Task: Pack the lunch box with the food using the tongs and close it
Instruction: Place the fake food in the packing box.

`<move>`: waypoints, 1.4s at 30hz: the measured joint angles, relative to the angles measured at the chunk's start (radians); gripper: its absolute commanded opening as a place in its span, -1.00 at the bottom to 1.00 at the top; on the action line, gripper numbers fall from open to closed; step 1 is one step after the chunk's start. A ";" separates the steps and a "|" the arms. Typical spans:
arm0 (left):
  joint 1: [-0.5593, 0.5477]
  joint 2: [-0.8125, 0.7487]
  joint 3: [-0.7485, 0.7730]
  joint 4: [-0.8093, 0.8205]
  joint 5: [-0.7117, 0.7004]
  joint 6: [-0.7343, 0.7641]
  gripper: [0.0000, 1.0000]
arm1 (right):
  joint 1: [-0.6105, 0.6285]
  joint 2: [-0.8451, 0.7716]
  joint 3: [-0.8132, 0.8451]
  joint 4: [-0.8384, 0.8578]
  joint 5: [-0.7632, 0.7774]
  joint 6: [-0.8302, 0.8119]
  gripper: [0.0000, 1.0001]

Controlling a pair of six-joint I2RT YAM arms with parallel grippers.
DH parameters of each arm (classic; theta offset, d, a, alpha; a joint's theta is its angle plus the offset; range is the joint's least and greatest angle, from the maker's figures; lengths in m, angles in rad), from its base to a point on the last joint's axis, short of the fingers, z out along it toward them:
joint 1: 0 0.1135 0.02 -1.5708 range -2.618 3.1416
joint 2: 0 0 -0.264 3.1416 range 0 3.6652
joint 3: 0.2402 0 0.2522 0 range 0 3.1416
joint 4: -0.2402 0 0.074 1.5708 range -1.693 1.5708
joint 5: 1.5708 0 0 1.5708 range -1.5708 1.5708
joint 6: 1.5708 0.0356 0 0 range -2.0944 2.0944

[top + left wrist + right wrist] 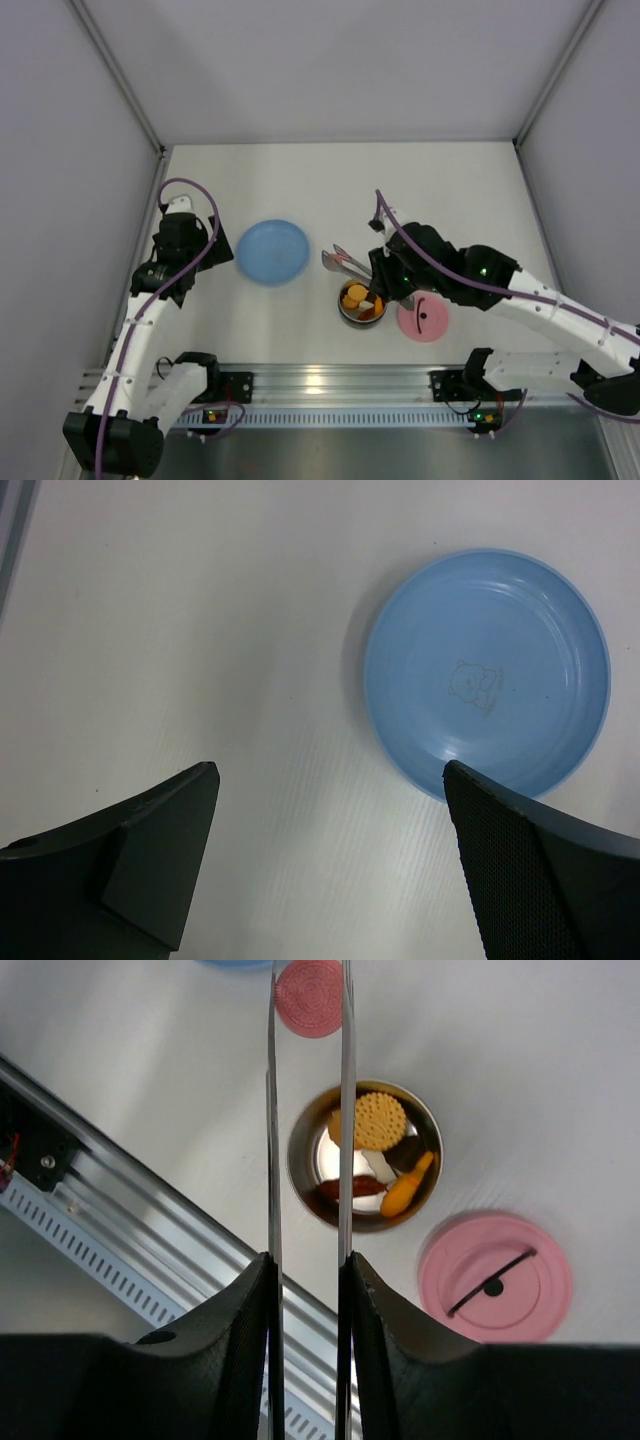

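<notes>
The lunch box [365, 1222] is a round steel bowl [361, 303] holding orange, yellow, white and dark brown food, among them a round biscuit [380, 1120]. Its pink lid [495, 1277] with a dark handle lies flat on the table just right of it [423, 319]. My right gripper [308, 1260] is shut on the tongs [345, 1110], whose two slim arms run up past the bowl's left rim. A round pink food piece [310, 997] sits between the tong tips, beyond the bowl. In the top view the tongs [343, 262] point up and left from my right gripper [385, 270]. My left gripper [330, 770] stands open over bare table.
A blue plate [273, 251] lies left of the bowl, with no food on it [487, 670]. The aluminium rail [120, 1220] runs along the table's near edge [320, 385]. White walls close in the table on three sides.
</notes>
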 measured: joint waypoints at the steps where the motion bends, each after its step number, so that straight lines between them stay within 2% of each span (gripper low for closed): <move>1: 0.000 0.000 0.000 0.000 0.000 0.000 0.98 | 0.000 -0.031 -0.025 -0.014 0.000 0.006 -0.42; 11: -0.003 0.000 0.000 0.000 0.000 0.000 0.98 | -0.002 -0.196 -0.217 -0.127 0.001 0.059 -0.39; 17: -0.003 0.000 0.000 0.000 0.000 0.000 0.98 | -0.002 -0.229 -0.232 -0.140 0.000 0.075 -0.39; 27: -0.003 0.000 0.000 0.000 0.000 0.000 0.98 | -0.003 -0.230 -0.257 -0.141 -0.009 0.078 -0.18; 42: -0.003 0.000 0.000 0.000 0.000 0.000 0.98 | -0.003 -0.224 -0.230 -0.150 0.000 0.077 -0.11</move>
